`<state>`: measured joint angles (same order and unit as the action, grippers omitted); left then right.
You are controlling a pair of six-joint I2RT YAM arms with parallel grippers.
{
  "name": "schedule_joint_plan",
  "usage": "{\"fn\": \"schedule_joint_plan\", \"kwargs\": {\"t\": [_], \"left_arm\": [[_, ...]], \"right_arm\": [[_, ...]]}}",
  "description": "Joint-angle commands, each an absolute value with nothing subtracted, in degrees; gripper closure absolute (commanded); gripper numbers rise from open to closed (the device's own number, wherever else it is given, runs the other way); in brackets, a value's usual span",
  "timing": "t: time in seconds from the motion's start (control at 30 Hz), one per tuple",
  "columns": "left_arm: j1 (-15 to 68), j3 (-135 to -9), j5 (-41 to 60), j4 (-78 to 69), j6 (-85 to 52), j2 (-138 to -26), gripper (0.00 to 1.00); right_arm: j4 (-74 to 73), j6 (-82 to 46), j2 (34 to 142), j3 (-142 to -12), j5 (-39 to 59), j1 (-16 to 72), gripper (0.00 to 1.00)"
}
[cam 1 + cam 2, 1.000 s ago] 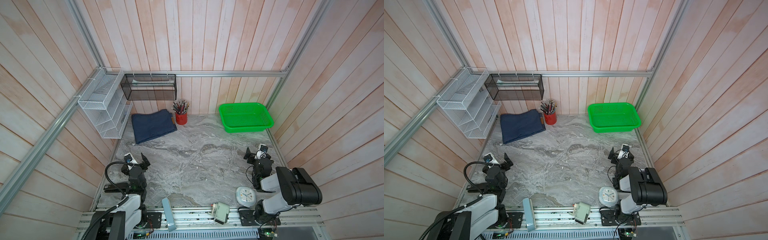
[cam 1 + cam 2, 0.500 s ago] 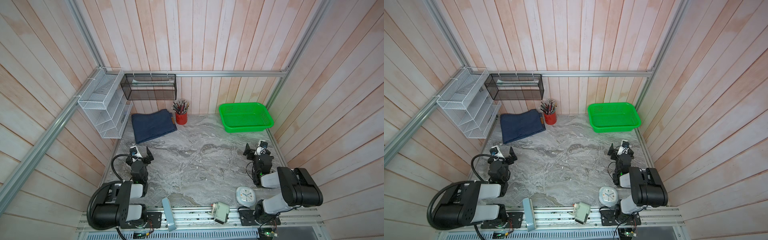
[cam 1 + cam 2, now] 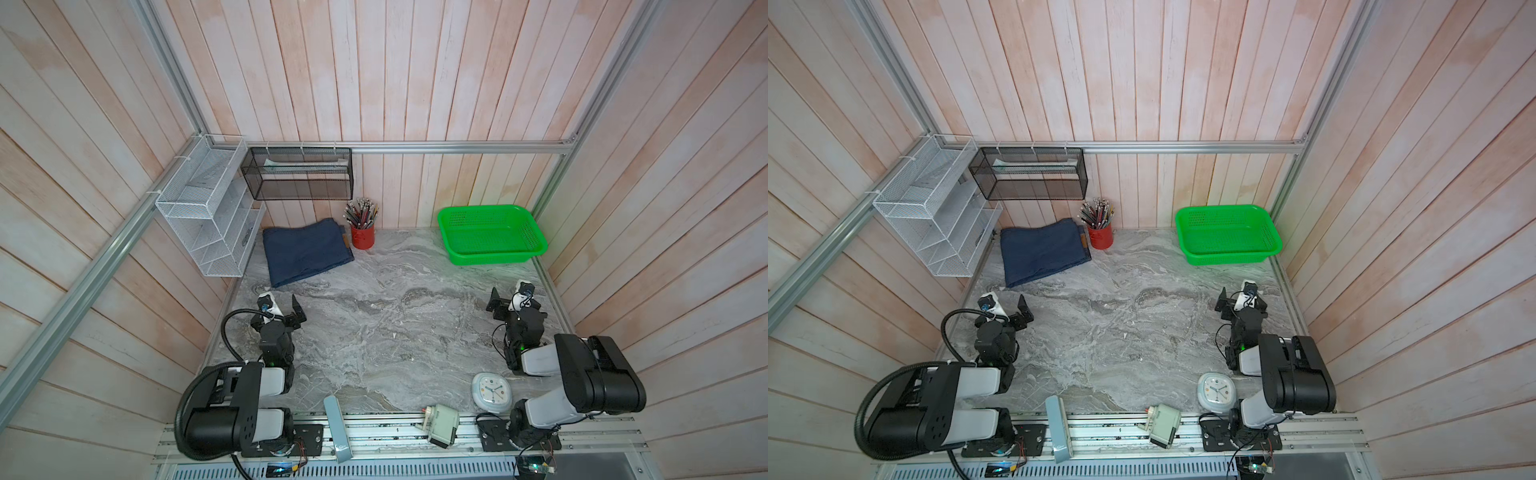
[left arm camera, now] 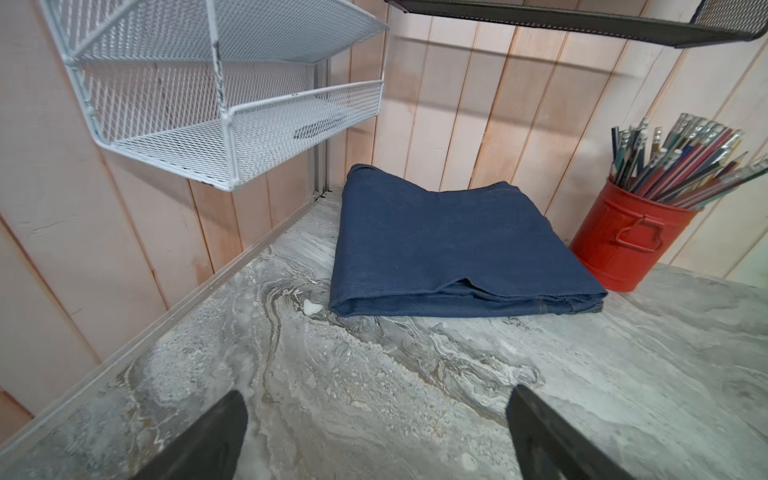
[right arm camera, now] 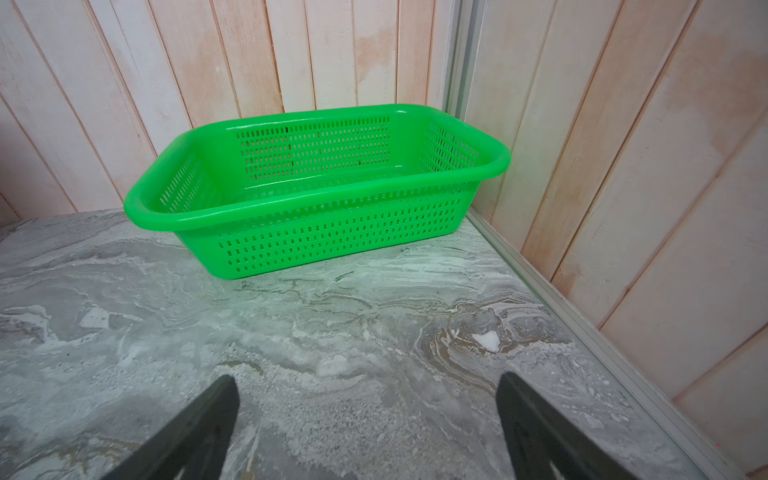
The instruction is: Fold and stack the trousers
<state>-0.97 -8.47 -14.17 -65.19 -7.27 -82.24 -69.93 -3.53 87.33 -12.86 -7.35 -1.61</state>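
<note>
Folded flat, the trousers (image 3: 306, 251) lie on the table (image 3: 395, 332) in its far left corner, just beside the red pencil cup (image 3: 362, 239), below the white rack (image 3: 208, 232). The left tool (image 4: 376, 399) gapes wide, empty, facing them. The right tool (image 5: 365, 382) is spread wide too, empty, facing the green basket (image 5: 332, 237).

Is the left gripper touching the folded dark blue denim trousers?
Apart. The left wrist view shows bare grey marble tabletop between the open left gripper and the trousers.

Both top views overlook the whole table (image 3: 374, 332) — wrist views sit low, facing rearward.
</note>
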Motion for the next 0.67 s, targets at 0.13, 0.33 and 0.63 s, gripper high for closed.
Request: {"fn": "schedule_joint_plan", "kwargs": {"t": [0.13, 0.33, 0.63], "left_arm": [[0.1, -16.1, -8.8, -64.4, -3.0, -88.5, 0.01], [0.1, -15.4, -9.0, -66.5, -2.8, -88.8, 0.00], [0.1, -15.7, -9.0, -65.3, -2.9, -88.3, 0.00]], "right_arm": [[-69.1, -2.7, 86.7, -13.8, -7.0, -1.4, 0.02], [-69.1, -2.7, 86.7, -13.8, -7.0, -1.5, 0.02], [-69.1, -2.7, 86.7, -13.7, -7.0, -1.5, 0.02]]}}
